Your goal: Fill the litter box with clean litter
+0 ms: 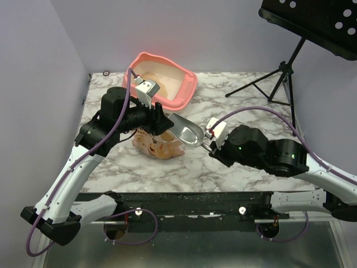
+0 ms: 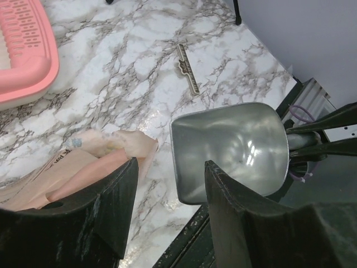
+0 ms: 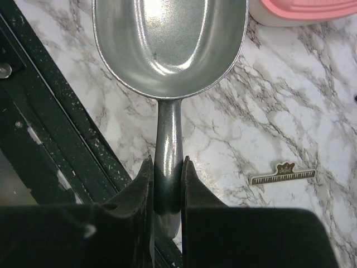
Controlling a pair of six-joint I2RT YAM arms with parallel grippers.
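The salmon-pink litter box (image 1: 187,89) stands at the back of the marble table, with pale beige litter (image 1: 160,72) on its floor. Its corner shows in the left wrist view (image 2: 28,61) and its rim in the right wrist view (image 3: 312,8). My right gripper (image 3: 168,170) is shut on the handle of a metal scoop (image 3: 167,39), whose bowl is empty. The scoop (image 1: 187,131) hovers mid-table. My left gripper (image 2: 167,184) is open and empty, just beside the scoop bowl (image 2: 234,145) and above a crumpled tan-pink bag (image 2: 83,164).
The bag (image 1: 159,148) lies under my left arm near the table's middle. A small ruler-like tag (image 2: 188,68) lies on the marble to the right. A black music stand (image 1: 279,72) stands at the back right. The black front rail (image 3: 50,123) runs below the scoop.
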